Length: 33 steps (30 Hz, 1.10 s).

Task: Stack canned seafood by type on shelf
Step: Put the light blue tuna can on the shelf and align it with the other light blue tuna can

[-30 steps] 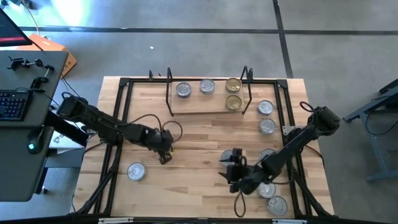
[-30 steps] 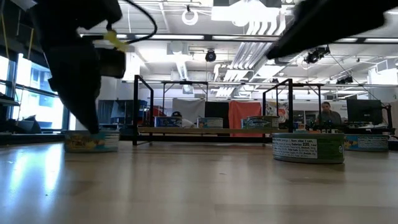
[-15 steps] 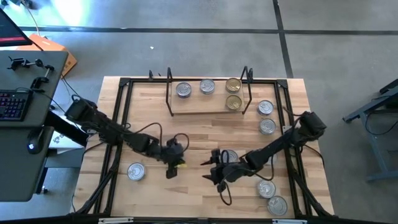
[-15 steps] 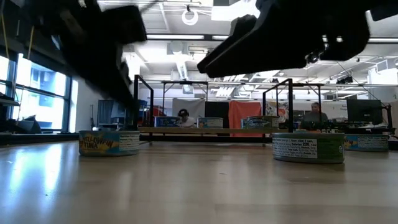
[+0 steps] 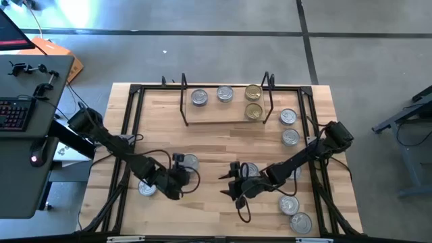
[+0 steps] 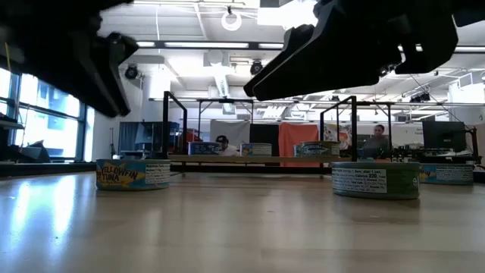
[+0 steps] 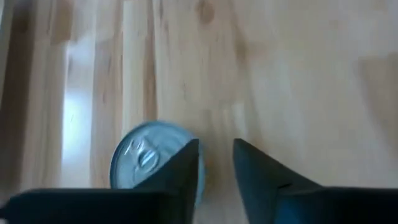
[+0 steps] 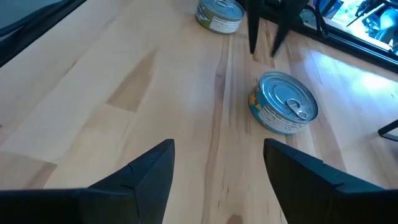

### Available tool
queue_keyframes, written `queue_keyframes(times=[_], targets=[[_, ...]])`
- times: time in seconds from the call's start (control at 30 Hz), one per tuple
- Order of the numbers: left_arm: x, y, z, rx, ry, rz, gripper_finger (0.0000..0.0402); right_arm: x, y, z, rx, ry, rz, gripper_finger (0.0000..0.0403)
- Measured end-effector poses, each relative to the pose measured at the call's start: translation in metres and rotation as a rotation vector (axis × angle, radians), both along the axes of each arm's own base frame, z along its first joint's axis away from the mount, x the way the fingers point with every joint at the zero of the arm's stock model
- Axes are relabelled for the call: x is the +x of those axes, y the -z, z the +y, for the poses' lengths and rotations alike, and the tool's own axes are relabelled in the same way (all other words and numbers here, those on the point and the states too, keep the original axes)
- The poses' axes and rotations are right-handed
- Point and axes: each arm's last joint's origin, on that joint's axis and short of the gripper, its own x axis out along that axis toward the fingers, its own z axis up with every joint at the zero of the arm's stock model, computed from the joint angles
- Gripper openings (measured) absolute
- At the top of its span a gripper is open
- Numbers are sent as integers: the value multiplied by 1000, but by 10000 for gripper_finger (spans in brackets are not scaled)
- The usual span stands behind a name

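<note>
The shelf [image 5: 226, 113] stands at the table's far edge with two silver-lidded tins [image 5: 199, 98] and two gold-lidded tins [image 5: 254, 110] resting on its board. A silver-lidded tuna tin [image 5: 190, 162] [image 6: 132, 174] [image 8: 286, 102] stands alone on the tabletop. My left gripper [image 5: 175, 179] [image 7: 216, 163] hovers just beside it on the near side, slightly open and empty. My right gripper [image 5: 228, 181] [image 8: 217, 162] is partly open and empty, pointing left at that tin from mid-table. Another tin [image 5: 248, 170] stands right behind its fingers.
One tin [image 5: 145, 187] lies half under my left arm. Several more tins [image 5: 289, 127] stand along the right side, and two [image 5: 295, 212] by the near right corner. A black frame [image 5: 131, 108] rims the table. People [image 6: 379, 138] sit far behind it.
My left gripper has come off the tuna tin, which now stands free on the table. The gripper has risen, rolled and drawn back toward the near side. My right gripper has moved left toward mid-table and sunk, then kept still.
</note>
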Motion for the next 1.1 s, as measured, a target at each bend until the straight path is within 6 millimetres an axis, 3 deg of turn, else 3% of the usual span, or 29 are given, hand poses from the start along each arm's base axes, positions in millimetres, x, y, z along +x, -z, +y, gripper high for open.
queue_keyframes(times=[0.13,0.23,0.5,0.67,0.9,1.1], targets=[[-8,20,10,44,21,41,143,0,0,0,-13,-7,1,239],[-13,32,15,79,40,35,146,0,0,0,-44,-40,2,239],[-7,41,26,53,92,12,73,3,-3,0,-80,-89,-24,239],[7,47,34,-19,123,20,12,9,-3,-13,-20,-64,-19,239],[21,45,35,-114,110,-53,2,16,-1,-29,40,-69,12,239],[33,28,30,-176,77,-118,1,20,12,-24,-242,-193,-14,239]])
